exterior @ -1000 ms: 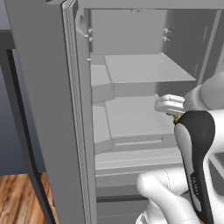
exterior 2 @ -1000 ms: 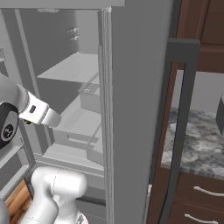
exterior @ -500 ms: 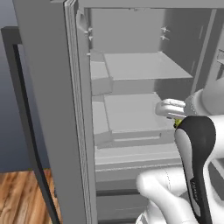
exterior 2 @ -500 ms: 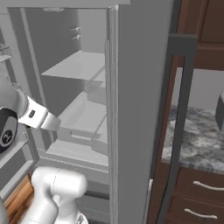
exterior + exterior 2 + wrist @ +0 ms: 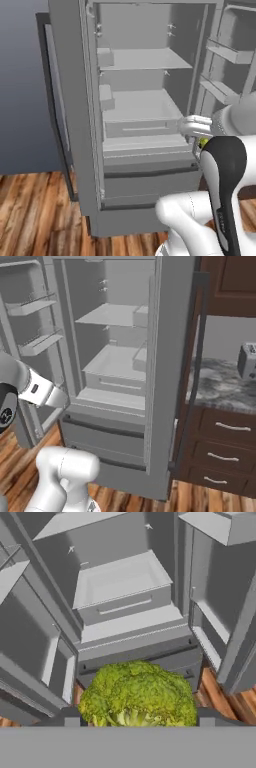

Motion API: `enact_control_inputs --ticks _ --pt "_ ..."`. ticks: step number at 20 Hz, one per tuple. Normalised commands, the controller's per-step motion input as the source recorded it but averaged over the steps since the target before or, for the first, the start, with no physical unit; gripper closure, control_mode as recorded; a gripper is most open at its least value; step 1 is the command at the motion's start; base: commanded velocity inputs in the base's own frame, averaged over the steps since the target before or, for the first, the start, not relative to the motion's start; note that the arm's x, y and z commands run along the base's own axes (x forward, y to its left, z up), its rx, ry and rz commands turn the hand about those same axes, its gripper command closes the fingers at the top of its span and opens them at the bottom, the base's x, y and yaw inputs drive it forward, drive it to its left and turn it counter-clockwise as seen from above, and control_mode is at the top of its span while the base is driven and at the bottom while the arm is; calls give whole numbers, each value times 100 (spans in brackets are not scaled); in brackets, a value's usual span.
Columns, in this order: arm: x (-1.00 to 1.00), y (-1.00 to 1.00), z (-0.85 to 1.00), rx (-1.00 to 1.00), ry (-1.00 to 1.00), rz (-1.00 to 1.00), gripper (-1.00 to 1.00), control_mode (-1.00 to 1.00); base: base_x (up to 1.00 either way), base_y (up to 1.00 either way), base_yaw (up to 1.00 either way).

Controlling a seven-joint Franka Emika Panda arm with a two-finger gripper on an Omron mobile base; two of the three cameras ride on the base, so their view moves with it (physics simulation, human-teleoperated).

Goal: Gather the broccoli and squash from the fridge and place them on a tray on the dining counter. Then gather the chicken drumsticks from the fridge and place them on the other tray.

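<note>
Now farther from fridge (image 5: 140,100), pincer (image 5: 136,721) gripping broccoli (image 5: 137,694).

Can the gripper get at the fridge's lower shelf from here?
Probably yes: the fridge doors stand open and nothing blocks the lower shelf. But the fingers hold the broccoli, so no new grasp.

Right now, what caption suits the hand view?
Broccoli held in the gripper, facing the open fridge.
</note>
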Motion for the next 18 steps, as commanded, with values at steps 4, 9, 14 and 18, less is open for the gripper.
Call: enact_control_inputs --ticks 4,9,14,18 --pt "0 0 0 0 0 0 100 100 -66 -54 13" --pt "0 0 0 0 0 0 100 100 -39 -63 32" --pt "0 0 0 0 0 0 100 100 -72 -49 35" --pt "0 0 0 0 0 0 100 100 -100 -36 30"
